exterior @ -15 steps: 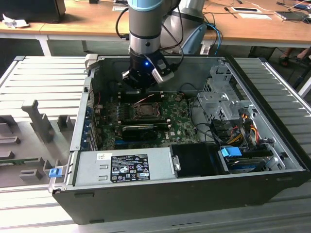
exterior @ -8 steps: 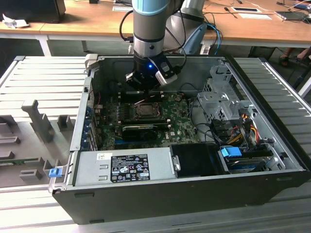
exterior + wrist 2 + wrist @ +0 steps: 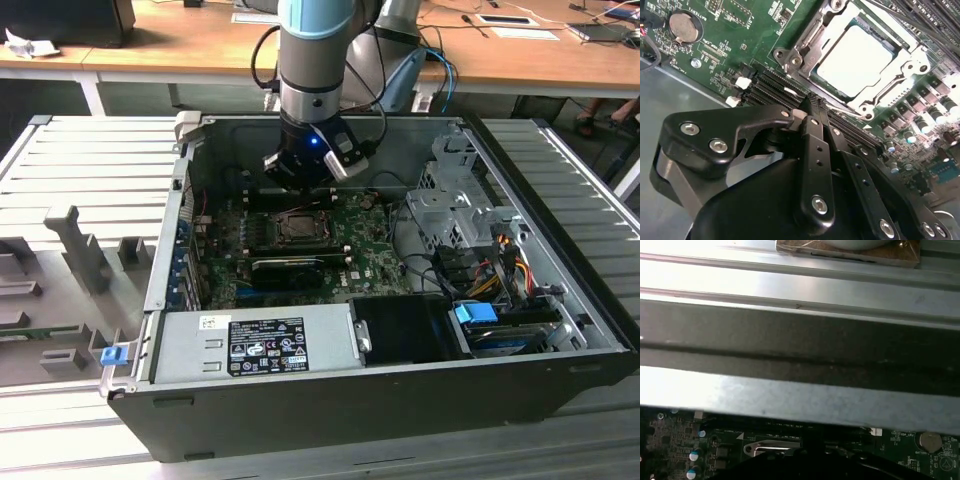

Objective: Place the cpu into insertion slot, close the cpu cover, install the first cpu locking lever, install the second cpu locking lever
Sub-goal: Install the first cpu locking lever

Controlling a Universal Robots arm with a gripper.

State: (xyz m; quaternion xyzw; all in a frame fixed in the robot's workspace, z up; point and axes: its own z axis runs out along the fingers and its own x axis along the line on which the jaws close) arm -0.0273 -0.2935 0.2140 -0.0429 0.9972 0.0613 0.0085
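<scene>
hand (image 3: 812, 102) fingers together, empty, tip beside socket edge | cpu (image 3: 855, 59) seated under cpu cover (image 3: 805, 42) | locking lever (image 3: 850, 111) nearest hand: press slowly, avoid slipping

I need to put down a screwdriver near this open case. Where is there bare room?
Bare: the ribbed grey surface on the exterior view's right of the computer case. Crowded: inside, around the cpu, gripper and cables; grey fixtures on the exterior view's left.
</scene>
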